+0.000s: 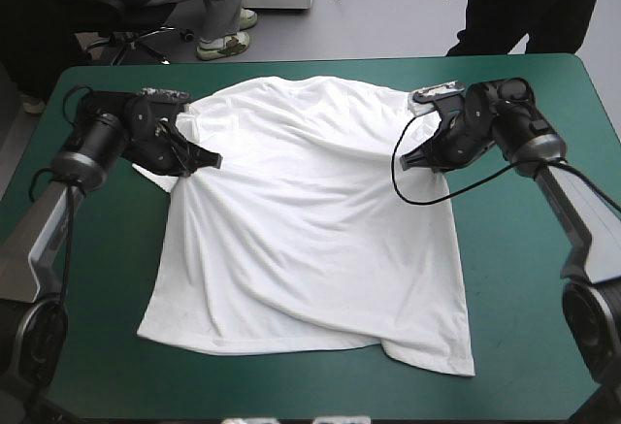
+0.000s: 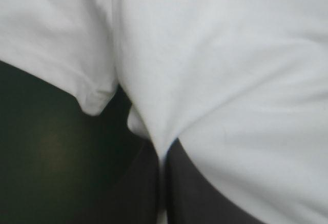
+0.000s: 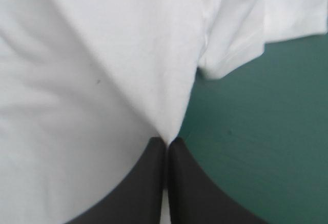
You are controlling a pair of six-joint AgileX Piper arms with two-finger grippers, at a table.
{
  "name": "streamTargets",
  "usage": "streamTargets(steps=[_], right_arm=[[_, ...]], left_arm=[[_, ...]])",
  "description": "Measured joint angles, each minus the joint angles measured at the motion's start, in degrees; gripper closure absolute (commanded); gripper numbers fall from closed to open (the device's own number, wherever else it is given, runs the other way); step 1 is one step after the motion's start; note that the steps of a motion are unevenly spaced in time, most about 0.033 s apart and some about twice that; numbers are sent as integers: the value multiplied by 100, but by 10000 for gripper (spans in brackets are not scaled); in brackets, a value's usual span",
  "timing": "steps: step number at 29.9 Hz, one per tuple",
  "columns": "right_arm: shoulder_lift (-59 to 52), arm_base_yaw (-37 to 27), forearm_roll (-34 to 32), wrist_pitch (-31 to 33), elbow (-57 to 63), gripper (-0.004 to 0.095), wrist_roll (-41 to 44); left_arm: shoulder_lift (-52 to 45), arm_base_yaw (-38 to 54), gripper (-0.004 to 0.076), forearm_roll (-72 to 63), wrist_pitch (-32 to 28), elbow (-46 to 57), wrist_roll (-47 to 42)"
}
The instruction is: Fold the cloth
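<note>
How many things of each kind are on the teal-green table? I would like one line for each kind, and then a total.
White T-shirt: 1
Black grippers: 2, the left gripper and the right gripper, each shut on the T-shirt
Total: 3

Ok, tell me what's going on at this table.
Two robot arms are working on a white T-shirt, held up off the teal-green table with its collar toward the far edge. The left gripper is shut on the shirt's side edge nearest it, and the right gripper on the opposite edge, both toward the collar end. No fold has been made yet.
</note>
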Motion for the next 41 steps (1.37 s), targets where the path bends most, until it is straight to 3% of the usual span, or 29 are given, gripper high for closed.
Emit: streamTargets(steps=[12, 22, 32, 35, 41], right_arm=[[-1838, 0, -343, -389, -243, 925, 0], [-2060, 0, -387, -396, -1648, 926, 0], [-1852, 0, -596, -681, -1779, 926, 7], [-1559, 0, -882, -1269, -1779, 926, 145], [-849, 0, -1585, -2521, -1779, 925, 454]], left_arm=[[-1399, 0, 741, 32, 123, -1377, 0], [-2075, 0, 741, -85, -183, -2045, 0], [-1942, 0, 741, -108, -516, -2096, 0], [-1650, 0, 741, -108, -1015, -2096, 15], [-900, 0, 741, -70, -2591, -2086, 462]])
